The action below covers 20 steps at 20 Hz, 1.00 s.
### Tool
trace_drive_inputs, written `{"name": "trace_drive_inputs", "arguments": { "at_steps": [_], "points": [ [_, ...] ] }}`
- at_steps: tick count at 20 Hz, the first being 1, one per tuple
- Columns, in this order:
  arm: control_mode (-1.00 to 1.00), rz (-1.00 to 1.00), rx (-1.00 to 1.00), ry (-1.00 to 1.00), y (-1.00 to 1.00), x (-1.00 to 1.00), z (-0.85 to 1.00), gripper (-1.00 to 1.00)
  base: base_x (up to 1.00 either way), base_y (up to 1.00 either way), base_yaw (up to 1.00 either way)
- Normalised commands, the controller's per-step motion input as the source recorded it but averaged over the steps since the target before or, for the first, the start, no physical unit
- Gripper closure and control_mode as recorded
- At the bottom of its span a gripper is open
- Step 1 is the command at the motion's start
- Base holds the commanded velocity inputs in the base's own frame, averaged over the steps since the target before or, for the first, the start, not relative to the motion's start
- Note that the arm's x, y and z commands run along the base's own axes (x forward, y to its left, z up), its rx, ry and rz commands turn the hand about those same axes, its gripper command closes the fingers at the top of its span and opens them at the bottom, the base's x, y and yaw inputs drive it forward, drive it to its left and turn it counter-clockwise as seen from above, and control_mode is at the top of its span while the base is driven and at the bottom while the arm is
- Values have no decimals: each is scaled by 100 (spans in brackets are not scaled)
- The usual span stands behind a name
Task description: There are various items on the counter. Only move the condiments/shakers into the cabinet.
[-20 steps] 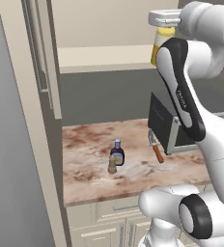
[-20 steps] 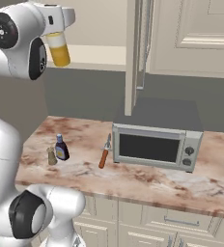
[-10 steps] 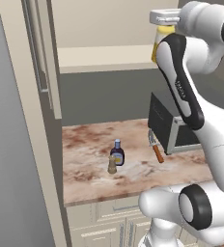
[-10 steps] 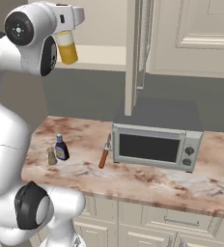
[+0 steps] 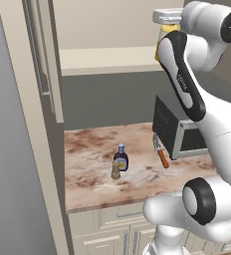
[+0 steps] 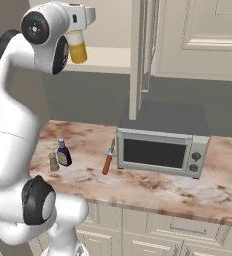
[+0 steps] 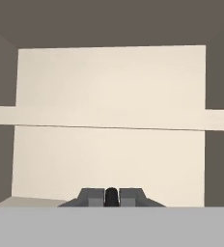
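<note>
Squeeze bottle (image 6: 78,47): clamped in the hand (image 6: 77,34), hanging nozzle-up just before the cabinet shelf (image 6: 108,59). Risk: base clips the shelf edge, or early release drops it. Shaker (image 5: 116,171) and blue-capped bottle (image 5: 121,158): on the bench (image 5: 92,179), well below the shelf.

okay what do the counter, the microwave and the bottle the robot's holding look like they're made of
The counter: looks like polished stone, going by its brown-and-white marbled veining, with a matching marbled edge. The microwave: looks like brushed grey metal casing with a dark, glassy door, two knobs at its right. The yellow squeeze bottle, held in the tool: probably soft plastic, smooth and slightly translucent, though a render leaves that open.
</note>
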Motion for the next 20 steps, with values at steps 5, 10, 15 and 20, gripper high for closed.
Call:
{"name": "trace_drive_inputs", "arguments": {
  "at_steps": [5,10,15,20],
  "points": [
    [-100,0,0,0,-9,41,0,100,0,0,0],
    [-100,0,0,0,-9,43,0,100,0,0,0],
    [-100,0,0,0,-10,38,-4,100,0,0,0],
    [-100,0,0,0,-8,32,-12,100,0,0,0]
  ]
}}
